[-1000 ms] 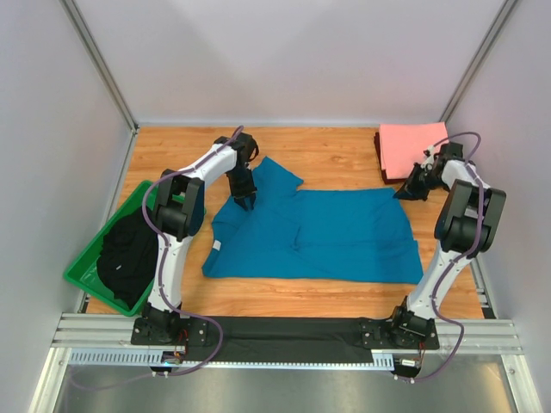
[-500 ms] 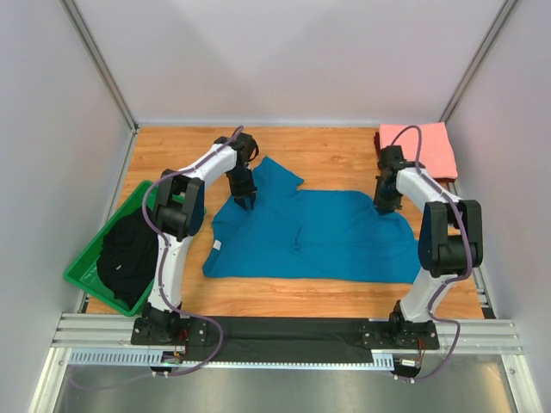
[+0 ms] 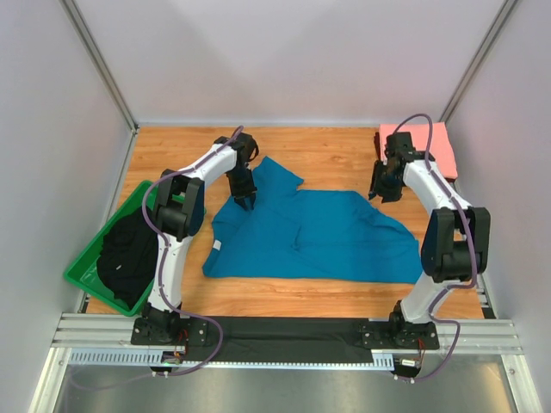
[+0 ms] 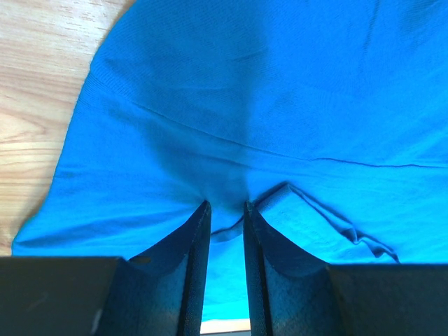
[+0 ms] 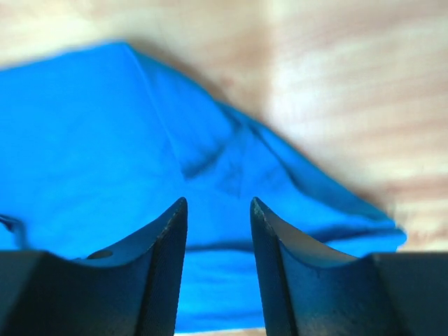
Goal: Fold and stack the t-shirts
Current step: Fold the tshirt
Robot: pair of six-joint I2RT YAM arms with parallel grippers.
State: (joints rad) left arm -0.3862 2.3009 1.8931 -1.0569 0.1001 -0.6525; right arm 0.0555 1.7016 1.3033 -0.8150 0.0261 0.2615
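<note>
T-shirts, two: teal one (image 3: 327,237) under parted left jaws, pink one (image 3: 443,142) folded; right jaws parted, empty.

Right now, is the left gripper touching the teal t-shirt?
Touching. The left wrist view shows the left gripper pressed into the teal t-shirt, with cloth lying between its parted tips.

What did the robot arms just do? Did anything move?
The right gripper moved a little left and rose above the far right corner of the blue t-shirt. It hangs there with its jaws open. That corner now lies pulled inward. The left gripper stayed still on the shirt's far left part. The pink t-shirt and the green bin did not move.
</note>
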